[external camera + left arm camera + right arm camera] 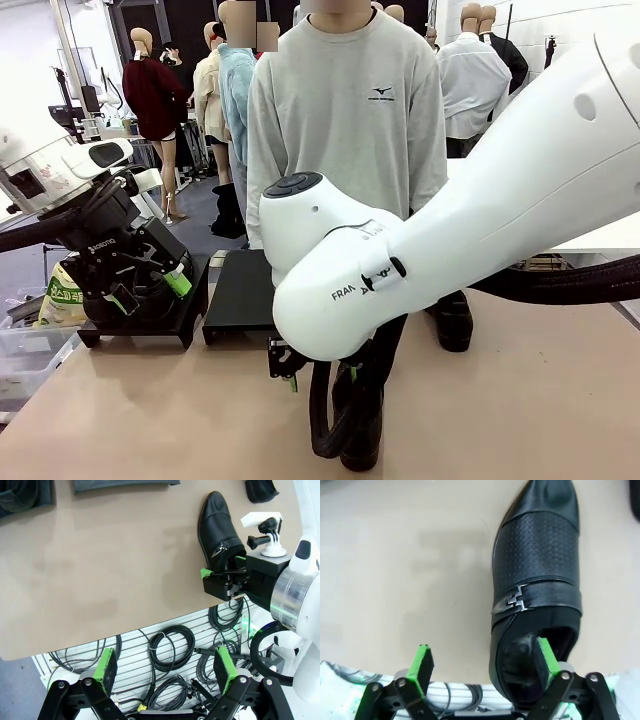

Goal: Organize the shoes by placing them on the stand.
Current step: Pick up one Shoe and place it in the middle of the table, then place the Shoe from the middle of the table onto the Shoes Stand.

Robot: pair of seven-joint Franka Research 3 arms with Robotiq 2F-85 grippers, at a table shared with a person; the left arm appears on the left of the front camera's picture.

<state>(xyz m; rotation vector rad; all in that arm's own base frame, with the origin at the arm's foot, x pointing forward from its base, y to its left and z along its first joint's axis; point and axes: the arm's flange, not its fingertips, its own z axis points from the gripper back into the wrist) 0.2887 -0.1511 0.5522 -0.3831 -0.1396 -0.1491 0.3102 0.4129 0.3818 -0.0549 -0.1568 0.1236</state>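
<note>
From the front, the right arm (480, 220) hides most of the shoe (537, 555), and the right wrist view cuts off its toe tip. It is glossy black, with a perforated band and a small metal buckle, and lies on the table (395, 555) near the robot's edge. The right gripper (482, 655) stands apart: one pad (546, 657) sits inside the shoe's opening, the other outside, clear of its side. The left gripper (167, 665) is wide apart too, holding nothing.
</note>
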